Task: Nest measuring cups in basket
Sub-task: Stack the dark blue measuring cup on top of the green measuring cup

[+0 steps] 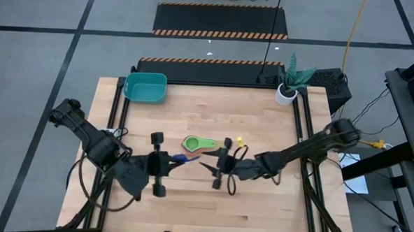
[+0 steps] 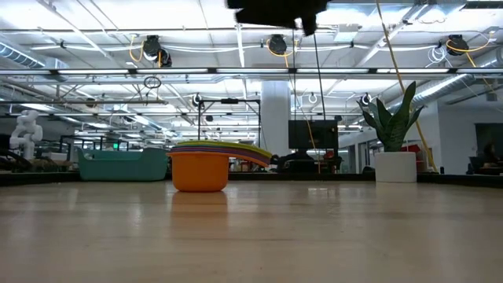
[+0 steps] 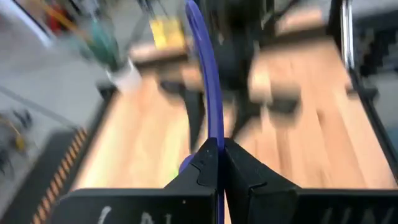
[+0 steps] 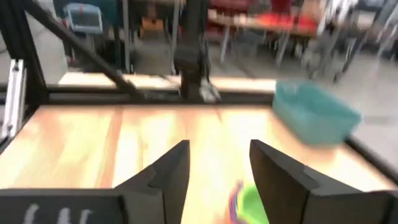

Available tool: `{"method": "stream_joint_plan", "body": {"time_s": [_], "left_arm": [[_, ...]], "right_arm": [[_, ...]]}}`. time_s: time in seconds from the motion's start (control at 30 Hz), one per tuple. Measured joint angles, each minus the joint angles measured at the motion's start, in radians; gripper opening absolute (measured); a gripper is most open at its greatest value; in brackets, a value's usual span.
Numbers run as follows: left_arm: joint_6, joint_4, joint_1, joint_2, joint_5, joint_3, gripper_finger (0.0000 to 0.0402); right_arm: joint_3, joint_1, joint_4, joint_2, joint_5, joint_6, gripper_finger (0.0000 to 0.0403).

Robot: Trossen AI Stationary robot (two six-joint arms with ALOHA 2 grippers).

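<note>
**Blue cup pinched, stack mid-table**

While our left gripper (image 1: 164, 162) clamps its fingers on a dark blue measuring cup (image 1: 183, 158), our right gripper (image 1: 221, 167) hangs with jaws apart well above the height of the nested stack (image 1: 195, 143). Farther back, the teal basket (image 1: 146, 87) sits at the far-left corner.
</note>
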Motion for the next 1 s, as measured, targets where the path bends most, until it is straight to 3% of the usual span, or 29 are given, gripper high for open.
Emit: {"method": "stream_joint_plan", "body": {"time_s": [0.13,0.23,0.37,0.57,0.7,1.0], "left_arm": [[-0.167,-0.188,0.025,0.009,0.175,-0.013,0.0008],[-0.186,-0.175,0.050,0.026,0.313,-0.067,0.0013],[-0.173,-0.063,0.072,0.023,0.410,-0.174,0.0006],[-0.123,0.131,0.116,0.025,0.535,-0.310,0.0015],[-0.116,0.236,0.154,0.025,0.619,-0.397,0.0007],[-0.097,0.372,0.170,0.025,0.678,-0.511,0.0010]], "right_arm": [[0.000,0.007,-0.181,-0.140,-0.051,0.075,0.0173],[0.000,0.005,-0.243,-0.220,-0.172,0.072,0.0175],[0.000,0.015,-0.330,-0.268,-0.265,0.050,0.0175],[-0.043,0.047,-0.350,-0.227,-0.268,0.061,0.0176],[-0.049,0.050,-0.315,-0.170,-0.360,0.071,0.0176],[-0.048,0.024,-0.195,-0.106,-0.399,0.111,0.0176]]}}
